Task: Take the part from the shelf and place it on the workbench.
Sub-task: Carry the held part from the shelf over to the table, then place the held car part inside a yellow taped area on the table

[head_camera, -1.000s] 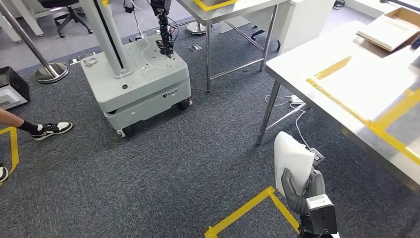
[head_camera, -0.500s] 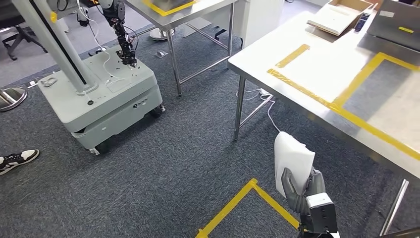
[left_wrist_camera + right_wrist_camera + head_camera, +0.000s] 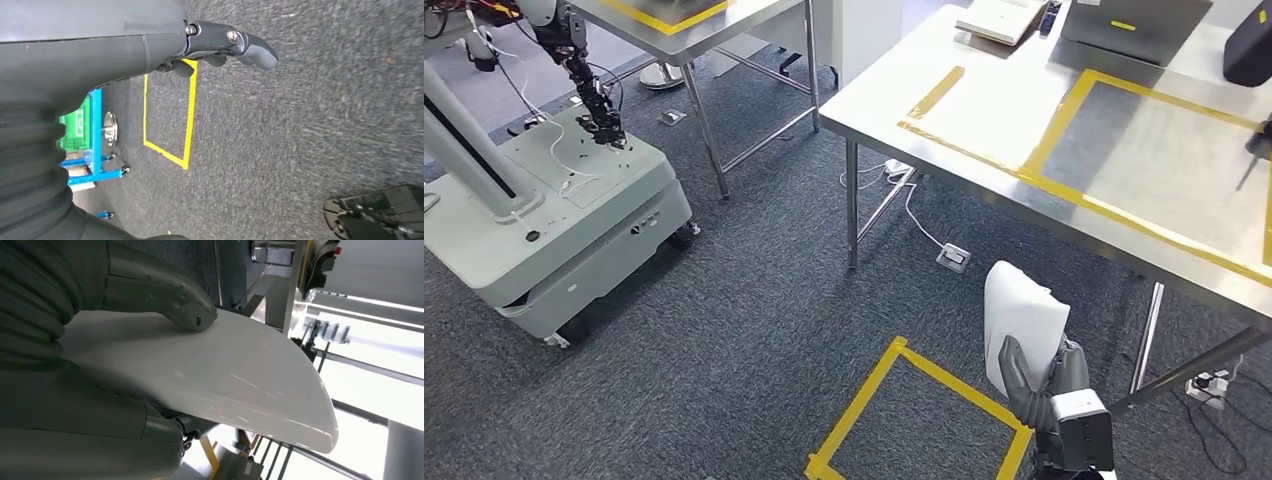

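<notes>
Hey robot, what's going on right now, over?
Right hand grips white part. Left hand hangs, holding nothing. Workbench ahead, part not yet placed; nothing between.

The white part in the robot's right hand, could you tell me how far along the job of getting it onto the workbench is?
Pickup looks done: the right hand grips the white part, held low above the carpet. In hand is the carry, with the steel workbench just ahead to the right. Left to do: lift the part and set it on the benchtop, perhaps inside the yellow tape rectangle. The left hand holds nothing.
</notes>
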Controlling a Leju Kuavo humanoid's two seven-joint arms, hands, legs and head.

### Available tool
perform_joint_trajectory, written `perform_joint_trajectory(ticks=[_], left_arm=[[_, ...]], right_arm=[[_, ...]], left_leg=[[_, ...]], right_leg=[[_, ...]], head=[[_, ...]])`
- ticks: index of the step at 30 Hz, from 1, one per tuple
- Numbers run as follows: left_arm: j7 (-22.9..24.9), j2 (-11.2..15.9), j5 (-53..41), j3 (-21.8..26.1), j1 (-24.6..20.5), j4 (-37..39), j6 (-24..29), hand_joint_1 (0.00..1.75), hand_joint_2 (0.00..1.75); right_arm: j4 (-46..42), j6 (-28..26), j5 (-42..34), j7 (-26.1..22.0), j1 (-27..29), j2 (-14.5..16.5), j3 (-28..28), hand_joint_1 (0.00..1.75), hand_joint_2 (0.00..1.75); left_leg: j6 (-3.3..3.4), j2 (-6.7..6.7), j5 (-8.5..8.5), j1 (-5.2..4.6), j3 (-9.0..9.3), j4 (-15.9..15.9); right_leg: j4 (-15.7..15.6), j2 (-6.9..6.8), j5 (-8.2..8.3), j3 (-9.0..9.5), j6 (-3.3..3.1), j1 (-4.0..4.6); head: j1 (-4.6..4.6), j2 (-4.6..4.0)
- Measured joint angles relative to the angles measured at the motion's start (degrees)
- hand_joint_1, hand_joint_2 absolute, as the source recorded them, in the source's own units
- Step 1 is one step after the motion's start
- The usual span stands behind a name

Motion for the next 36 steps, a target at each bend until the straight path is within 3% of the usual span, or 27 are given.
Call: perform_joint_trajectory(ticks=[2,4,6,8,10,11,13,14,16,17,19,21,23,25,26,27,28,30,32,34,36], left_arm=[[0.11,0.01,0.33,0.01,-0.14,-0.01,0.04,0.0,1.75],[0.42,0.04,0.45,0.01,-0.31,-0.07,0.08,0.0,1.75],[0.64,0.14,0.49,0.01,-0.37,-0.15,0.12,0.0,1.75],[0.84,0.27,0.5,0.01,-0.27,-0.19,0.14,0.0,1.75],[1.34,0.37,0.43,0.01,-0.16,-0.2,0.14,0.0,1.75],[1.76,0.43,0.3,0.01,-0.13,-0.2,0.14,0.0,1.75],[2.6,0.56,0.07,0.01,-0.15,-0.21,0.13,0.0,1.75],[2.88,0.62,0.03,0.01,-0.17,-0.21,0.09,0.0,1.75],[3.2,0.71,0.02,0.01,-0.22,-0.2,0.0,0.0,1.75],[3.32,0.73,0.0,0.01,-0.25,-0.2,-0.05,0.0,1.75],[3.64,0.78,-0.02,0.01,-0.32,-0.21,-0.08,0.0,1.75],[3.83,0.87,-0.02,0.01,-0.38,-0.23,-0.09,0.0,1.75],[3.95,1.0,-0.11,0.01,-0.36,-0.23,-0.19,0.0,1.75],[4.14,1.08,-0.29,0.01,-0.29,-0.22,-0.3,0.0,1.75],[4.24,1.1,-0.32,0.01,-0.3,-0.21,-0.32,0.0,1.75],[4.31,1.11,-0.29,0.01,-0.34,-0.21,-0.32,0.0,1.75],[4.36,1.12,-0.25,0.01,-0.43,-0.21,-0.33,0.0,1.75],[4.37,1.16,-0.33,0.01,-0.65,-0.21,-0.4,0.0,1.75],[4.37,1.27,-0.52,-0.01,-0.85,-0.21,-0.5,0.0,1.75],[4.44,1.38,-0.55,-0.01,-0.99,-0.22,-0.58,0.0,1.75],[4.45,1.52,-0.49,-0.01,-1.04,-0.22,-0.65,0.0,1.75]], right_arm=[[0.15,0.29,0.14,-0.11,-0.63,0.21,0.01,1.75,1.75],[0.33,0.43,0.22,-0.17,-1.05,0.39,0.02,1.75,1.75],[0.53,0.54,0.25,-0.24,-1.48,0.62,0.01,1.75,1.75],[0.88,0.67,0.21,-0.25,-2.09,0.88,0.02,1.75,1.75],[1.4,0.83,0.17,-0.19,-2.43,1.06,0.02,1.75,1.75],[1.64,0.94,0.16,-0.15,-2.47,1.14,0.02,1.75,1.75],[2.01,1.16,0.14,-0.02,-2.51,1.38,0.01,1.75,1.75],[2.15,1.29,0.13,0.07,-2.61,1.54,0.01,1.75,1.75],[2.45,1.56,0.11,0.23,-2.9,1.84,-0.02,1.75,1.75],[2.61,1.73,0.13,0.27,-3.02,1.96,-0.02,1.75,1.75],[2.88,1.97,0.16,0.27,-3.06,2.08,-0.06,1.75,1.75],[3.13,2.08,0.19,0.26,-3.24,2.09,-0.11,1.75,1.75],[3.39,2.17,0.21,0.19,-3.6,2.13,-0.14,1.75,1.75],[3.7,2.26,0.25,0.12,-3.72,2.18,-0.14,1.75,1.75],[3.85,2.28,0.26,0.11,-3.7,2.19,-0.14,1.75,1.75],[3.98,2.3,0.27,0.1,-3.68,2.2,-0.19,1.75,1.75],[4.07,2.3,0.28,0.09,-3.67,2.2,-0.26,1.75,1.75],[4.11,2.29,0.33,0.06,-3.72,2.22,-0.45,1.75,1.75],[4.11,2.29,0.41,0.03,-3.75,2.28,-0.66,1.75,1.75],[4.1,2.26,0.48,0.04,-3.56,2.33,-1.02,1.75,1.75],[4.09,2.21,0.5,0.06,-3.36,2.44,-1.39,1.75,1.75]], left_leg=[[-0.55,0.95,0.08,-0.08,0.09,-0.07],[-1.19,1.31,0.1,-0.04,0.32,-0.14],[-1.85,-1.35,-1.58,0.07,-0.61,2.04],[-2.41,-4.74,-5.2,0.43,-3.61,8.6],[-2.82,-5.58,-7.38,0.78,-6.4,14.81],[-2.98,-5.64,-6.88,0.94,-6.54,15.21],[-3.27,-6.4,-3.19,1.37,-3.65,9.46],[-3.43,-7.72,-1.78,1.58,-1.67,5.46],[-3.2,-9.69,-0.55,1.75,0.61,0.47],[-2.86,-9.98,-0.8,1.61,0.8,0.04],[-1.85,-8.67,-0.36,1.48,0.79,-0.05],[-0.87,-7.25,0.18,1.51,0.7,-0.37],[-0.34,-5.67,0.43,1.3,0.32,-0.46],[-0.19,-3.97,0.43,1.0,-0.05,-0.31],[-0.14,-3.13,0.4,0.88,-0.14,-0.25],[-0.11,-2.33,0.37,0.79,-0.14,-0.21],[-0.11,-1.57,0.32,0.7,-0.07,-0.18],[-0.3,-0.27,0.17,0.47,0.14,-0.17],[-0.87,0.81,0.09,0.35,0.34,-0.25],[-1.55,1.66,0.05,0.41,0.61,-0.45],[-2.21,-0.56,-1.11,0.54,0.24,0.78]], right_leg=[[-1.81,-0.34,0.34,0.63,-0.77,0.43],[-2.39,0.83,0.93,0.5,-1.38,0.26],[-3.14,1.87,1.63,0.62,-2.07,-0.3],[-3.33,2.99,2.06,0.4,-2.43,-0.59],[-3.11,4.46,2.23,-0.04,-2.37,-0.67],[-2.94,5.25,2.3,-0.2,-2.27,-0.74],[-2.51,6.83,2.34,-0.4,-1.88,-1.01],[-2.25,7.55,2.33,-0.58,-1.52,-1.11],[-1.83,8.92,2.46,-1.14,-0.56,-1.24],[-1.84,9.54,2.67,-1.42,-0.04,-1.27],[-2.11,10.1,3.16,-1.89,0.82,-1.42],[-0.21,7.34,2.03,-3.17,1.21,-1.25],[6.44,3.97,-1.62,-6.33,1.24,-0.99],[13.49,3.36,-4.52,-9.43,1.23,-0.93],[14.49,3.3,-4.54,-9.64,1.14,-0.89],[13.08,3.14,-3.55,-8.58,0.95,-0.8],[9.51,2.59,-1.9,-6.37,0.65,-0.64],[1.37,-0.03,0.4,-1.76,-0.26,-0.06],[-1.94,-1.42,0.79,-0.19,-0.99,0.49],[-2.16,-0.15,1.19,-0.26,-1.48,0.47],[-2.69,1.11,1.73,-0.04,-2.12,-0.03]], head=[[-0.06,0.0],[-0.04,0.0],[-0.19,0.0],[-0.34,0.0],[-0.36,0.0],[-0.36,0.0],[-0.35,0.0],[-0.37,0.0],[-0.39,0.0],[-0.4,0.0],[-0.39,0.0],[-0.09,0.0],[0.26,0.0],[0.3,0.0],[0.31,0.0],[0.31,0.0],[0.31,0.0],[0.27,0.0],[0.25,0.0],[0.28,0.0],[0.24,0.0]])
